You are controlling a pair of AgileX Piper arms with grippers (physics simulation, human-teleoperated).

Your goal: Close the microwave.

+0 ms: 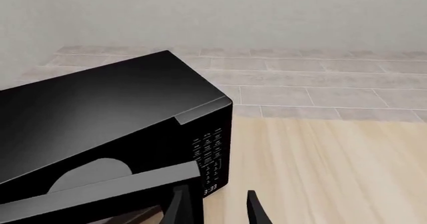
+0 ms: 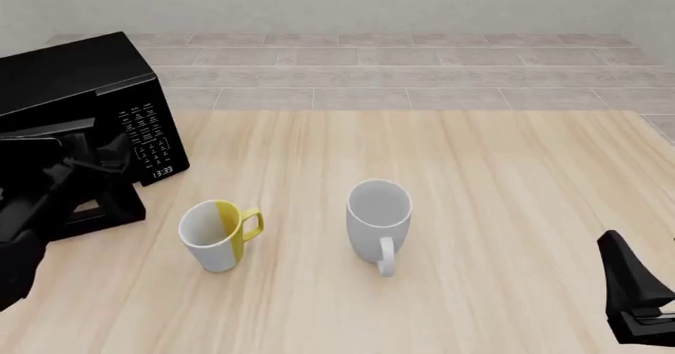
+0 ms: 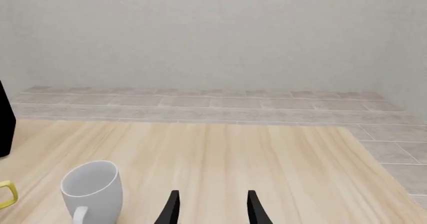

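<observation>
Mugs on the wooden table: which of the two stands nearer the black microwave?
The white mug with the yellow half and yellow handle; the plain white mug stands farther right of the glossy black microwave.

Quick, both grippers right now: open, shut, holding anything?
Left gripper: open, holding nothing, one finger at the microwave door's edge.
Right gripper: open, empty, over bare table.
</observation>
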